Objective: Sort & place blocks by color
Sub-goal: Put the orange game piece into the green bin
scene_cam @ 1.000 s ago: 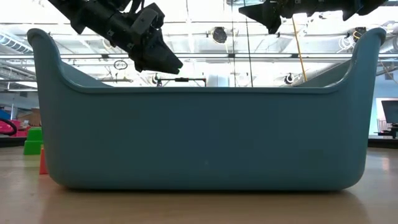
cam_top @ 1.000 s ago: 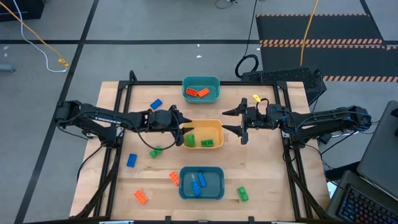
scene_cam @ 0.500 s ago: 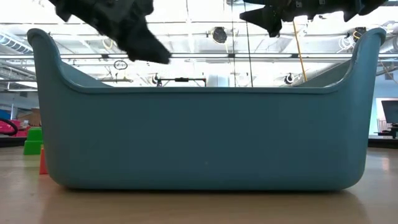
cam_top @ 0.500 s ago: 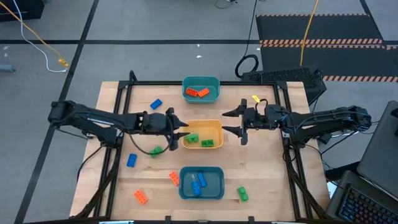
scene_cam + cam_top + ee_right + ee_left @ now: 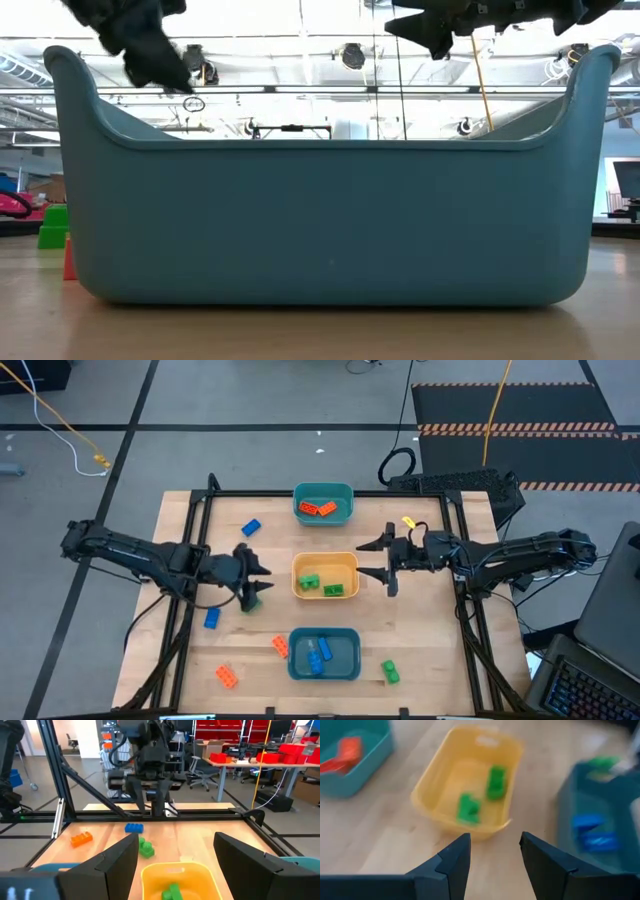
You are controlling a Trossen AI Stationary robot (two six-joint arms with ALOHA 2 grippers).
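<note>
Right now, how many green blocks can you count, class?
4: two in the yellow bin, at and; one under the left gripper; one near the front-right corner. Others may be hidden.

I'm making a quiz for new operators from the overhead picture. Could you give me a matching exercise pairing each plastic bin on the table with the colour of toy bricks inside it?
Column one:
1. teal plastic bin at the far edge
2. yellow-orange plastic bin in the middle
3. teal plastic bin at the near edge

Column two:
A. green bricks
B. blue bricks
C. orange bricks

Pairs: 1-C, 2-A, 3-B
</note>
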